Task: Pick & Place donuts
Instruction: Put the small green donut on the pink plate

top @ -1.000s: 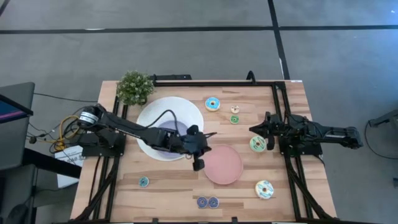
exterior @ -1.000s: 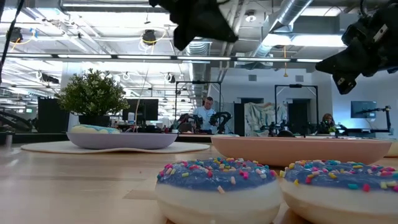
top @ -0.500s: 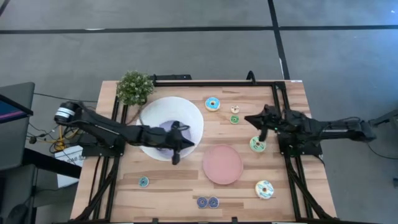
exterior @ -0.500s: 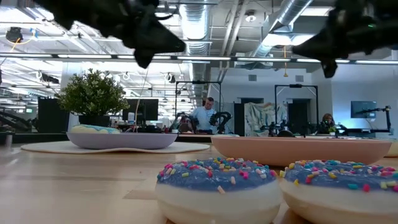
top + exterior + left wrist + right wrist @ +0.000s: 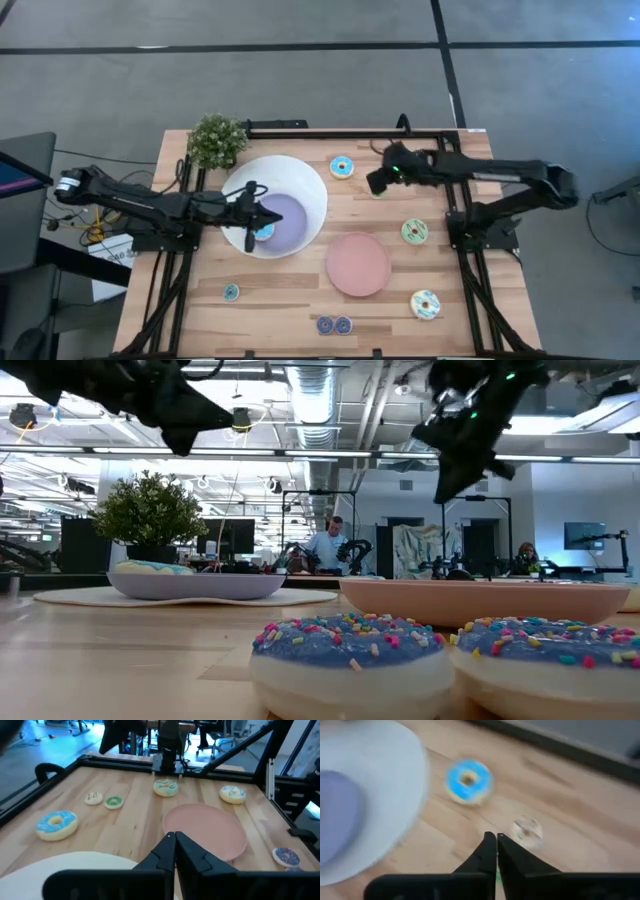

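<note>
**Left arm pulls back over the bowl as the right arm reaches for the far donuts**

Within the last second the left claw [image 5: 250, 218] has drawn back from beside the pink plate [image 5: 358, 264] and now hangs over the white bowl [image 5: 305, 180], its fingers pressed together and holding nothing. A blue-iced donut [image 5: 264, 231] lies in the bowl's lilac centre, just beside the claw. Over the same second the right claw [image 5: 378, 182] has swung away from the green donut [image 5: 414, 232] near its base and stretched toward the far side of the table [image 5: 290, 300]. It is also closed and empty, and hangs above the small cream donut [image 5: 378, 176] and small green donut [image 5: 376, 192], with the larger blue donut [image 5: 342, 167] close by. My reading is that one donut is delivered and the right arm is lining up its next pick; its fingers would have to open first.

Still out on the table are a small blue donut [image 5: 231, 292], two dark blue donuts [image 5: 334, 325] side by side at the near edge, and a cream donut [image 5: 425, 304] near the right corner. A potted plant [image 5: 216, 140] stands at the far left corner, clear of both arms. The pink plate is bare, and nothing blocks the right claw's drop, though the two small donuts lie close enough to nudge each other.
</note>
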You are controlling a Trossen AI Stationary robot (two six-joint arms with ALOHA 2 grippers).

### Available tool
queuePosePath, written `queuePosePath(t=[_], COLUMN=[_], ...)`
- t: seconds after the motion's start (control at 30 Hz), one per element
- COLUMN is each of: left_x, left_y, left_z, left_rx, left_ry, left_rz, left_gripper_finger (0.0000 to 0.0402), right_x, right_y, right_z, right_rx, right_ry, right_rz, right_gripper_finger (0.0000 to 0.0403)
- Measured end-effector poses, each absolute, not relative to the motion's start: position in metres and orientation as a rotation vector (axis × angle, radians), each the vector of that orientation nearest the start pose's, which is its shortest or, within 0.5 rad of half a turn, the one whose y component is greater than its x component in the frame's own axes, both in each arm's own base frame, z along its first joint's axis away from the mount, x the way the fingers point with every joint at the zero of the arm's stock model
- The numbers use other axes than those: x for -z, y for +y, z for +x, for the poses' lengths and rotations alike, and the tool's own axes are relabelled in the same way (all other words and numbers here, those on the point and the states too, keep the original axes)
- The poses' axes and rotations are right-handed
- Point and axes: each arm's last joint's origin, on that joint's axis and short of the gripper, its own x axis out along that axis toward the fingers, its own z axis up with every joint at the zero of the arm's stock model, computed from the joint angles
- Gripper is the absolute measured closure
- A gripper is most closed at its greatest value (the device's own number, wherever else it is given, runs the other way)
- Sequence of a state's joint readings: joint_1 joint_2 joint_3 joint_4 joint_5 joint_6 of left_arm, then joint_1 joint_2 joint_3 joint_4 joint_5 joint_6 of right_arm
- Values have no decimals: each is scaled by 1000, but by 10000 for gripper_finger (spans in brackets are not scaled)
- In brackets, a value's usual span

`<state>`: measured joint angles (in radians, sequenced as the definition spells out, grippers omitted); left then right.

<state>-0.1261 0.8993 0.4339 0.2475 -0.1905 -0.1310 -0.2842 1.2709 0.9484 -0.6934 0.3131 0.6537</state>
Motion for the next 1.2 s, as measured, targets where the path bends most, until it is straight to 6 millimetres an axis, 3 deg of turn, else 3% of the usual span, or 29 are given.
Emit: queuePosePath(t=[0.27,0.5,0.67,0.87,1.2], left_x=[-232,-228,-228,-227,-226], left_y=[-17,-17,-17,-17,-17], left_z=[178,175,175,174,174], left_rx=[-83,-78,-67,-68,-68], left_ry=[297,350,355,366,366], left_rz=[-83,-84,-85,-85,-86], left_gripper_finger=[401,401,401,401,401], right_x=[-211,-181,-164,-149,-136], right_y=[-111,-112,-113,-115,-116], right_z=[253,265,269,273,278], right_rx=[906,968,1022,1032,1019], right_ry=[1023,1106,1153,1200,1222], right_rz=[879,962,991,996,1012], right_gripper_finger=[265,134,81,71,126])
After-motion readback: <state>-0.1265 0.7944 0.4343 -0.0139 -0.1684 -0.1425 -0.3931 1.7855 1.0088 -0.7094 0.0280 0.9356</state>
